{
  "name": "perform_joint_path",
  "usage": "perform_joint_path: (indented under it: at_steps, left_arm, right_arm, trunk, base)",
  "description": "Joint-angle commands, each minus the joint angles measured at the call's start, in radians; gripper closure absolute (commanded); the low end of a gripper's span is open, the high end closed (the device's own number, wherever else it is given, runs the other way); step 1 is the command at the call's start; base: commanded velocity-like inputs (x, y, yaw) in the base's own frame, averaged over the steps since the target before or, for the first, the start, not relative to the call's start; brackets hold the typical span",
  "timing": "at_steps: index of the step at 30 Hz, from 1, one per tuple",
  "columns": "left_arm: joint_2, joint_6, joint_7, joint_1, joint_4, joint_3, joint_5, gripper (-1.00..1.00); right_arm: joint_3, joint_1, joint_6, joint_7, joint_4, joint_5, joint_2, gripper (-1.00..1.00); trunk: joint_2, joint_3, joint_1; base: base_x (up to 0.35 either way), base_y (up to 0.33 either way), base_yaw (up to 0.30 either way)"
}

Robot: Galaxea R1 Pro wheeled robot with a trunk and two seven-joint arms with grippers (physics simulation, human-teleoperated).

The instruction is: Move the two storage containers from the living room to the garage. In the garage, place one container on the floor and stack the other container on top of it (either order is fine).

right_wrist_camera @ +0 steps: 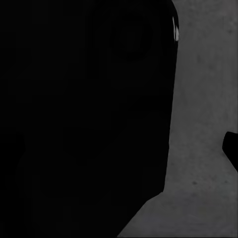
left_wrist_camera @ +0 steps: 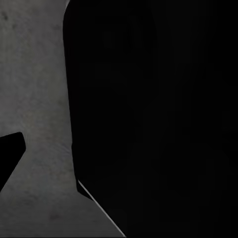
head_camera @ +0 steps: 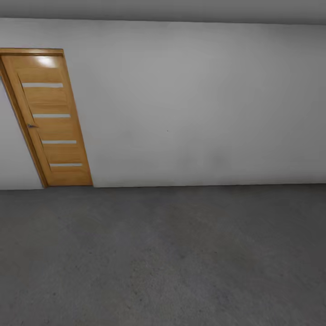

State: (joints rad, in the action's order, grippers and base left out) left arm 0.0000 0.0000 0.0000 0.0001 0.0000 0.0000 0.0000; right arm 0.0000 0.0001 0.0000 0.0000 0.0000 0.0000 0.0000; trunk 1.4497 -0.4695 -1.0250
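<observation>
Across the garage, facing the floor and door, the robot is looking for a drop spot; I cannot tell either tool's state.

The door is orange-toned wood with four pale horizontal glass slits and a bright glare patch near its top; the wall is plain white-grey, the ceiling grey, and the concrete floor mottled dark grey
</observation>
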Motion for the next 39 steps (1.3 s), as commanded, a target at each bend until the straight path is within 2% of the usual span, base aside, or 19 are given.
perform_joint_path:
  at_steps: [1, 19, 35, 36, 39]
  left_arm:
    - [-0.006, -0.002, -0.002, -0.002, 0.001, 0.006, 0.006, -1.0]
    - [-0.018, -0.018, -0.002, 0.001, -0.038, 0.012, 0.031, -1.0]
    - [-0.017, -0.018, -0.002, 0.001, -0.038, 0.011, 0.037, -1.0]
    - [-0.017, -0.018, -0.002, 0.001, -0.038, 0.011, 0.042, -1.0]
    - [-0.017, -0.018, -0.002, 0.001, -0.038, 0.01, 0.057, -1.0]
  right_arm:
    - [0.006, -0.002, -0.002, -0.002, 0.001, 0.001, -0.003, -1.0]
    - [0.008, -0.002, -0.003, -0.002, 0.001, 0.009, -0.01, -1.0]
    - [0.008, -0.002, -0.005, -0.002, 0.001, 0.099, -0.006, -1.0]
    - [0.008, -0.002, -0.005, -0.002, 0.001, 0.149, -0.006, -1.0]
    - [0.008, -0.002, -0.005, -0.002, 0.001, 0.151, -0.006, -1.0]
  trunk:
    - [0.0, 0.0, 0.0]
    - [0.0, 0.0, 0.0]
    - [0.0, 0.0, 0.0]
    - [0.0, 0.0, 0.0]
    - [0.0, 0.0, 0.0]
  base:
    - [0.0, 0.0, 0.0]
    - [0.0, 0.0, 0.007]
    - [0.0, 0.0, 0.254]
    - [0.0, 0.0, 0.276]
    - [0.0, 0.0, 0.276]
